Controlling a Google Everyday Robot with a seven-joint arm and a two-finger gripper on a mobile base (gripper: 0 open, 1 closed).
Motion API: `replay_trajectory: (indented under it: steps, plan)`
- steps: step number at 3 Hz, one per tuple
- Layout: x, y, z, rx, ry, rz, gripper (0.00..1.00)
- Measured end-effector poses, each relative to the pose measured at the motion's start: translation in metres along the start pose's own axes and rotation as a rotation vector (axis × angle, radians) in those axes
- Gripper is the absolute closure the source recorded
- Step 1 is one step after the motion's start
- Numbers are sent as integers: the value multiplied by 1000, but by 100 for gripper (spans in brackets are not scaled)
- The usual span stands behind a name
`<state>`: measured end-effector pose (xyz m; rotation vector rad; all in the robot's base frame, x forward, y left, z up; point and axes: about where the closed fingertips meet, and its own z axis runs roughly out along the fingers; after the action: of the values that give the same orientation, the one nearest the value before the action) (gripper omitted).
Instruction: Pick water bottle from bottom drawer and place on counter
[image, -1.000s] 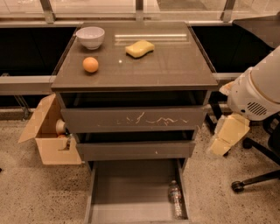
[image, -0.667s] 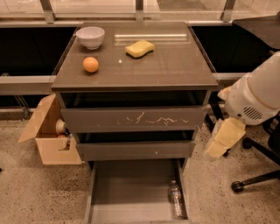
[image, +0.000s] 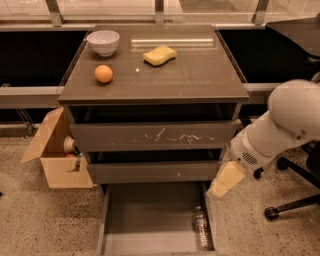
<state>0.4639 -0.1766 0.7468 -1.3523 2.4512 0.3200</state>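
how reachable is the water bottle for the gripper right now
Probably yes: the bottom drawer is open, the water bottle lies uncovered by its right wall, and the gripper hangs just above-right, nothing between.

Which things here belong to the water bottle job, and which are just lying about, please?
Job: water bottle; bottom drawer; counter; tool, by the bottom drawer's right side.
Lying about: bowl; orange; sponge; cardboard box.
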Motion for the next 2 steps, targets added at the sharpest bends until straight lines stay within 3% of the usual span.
replay_trajectory:
  steps: [1,2]
  plan:
    - [8,-1,43,-17,39,53,0]
    - [8,-1,43,-17,39,54,0]
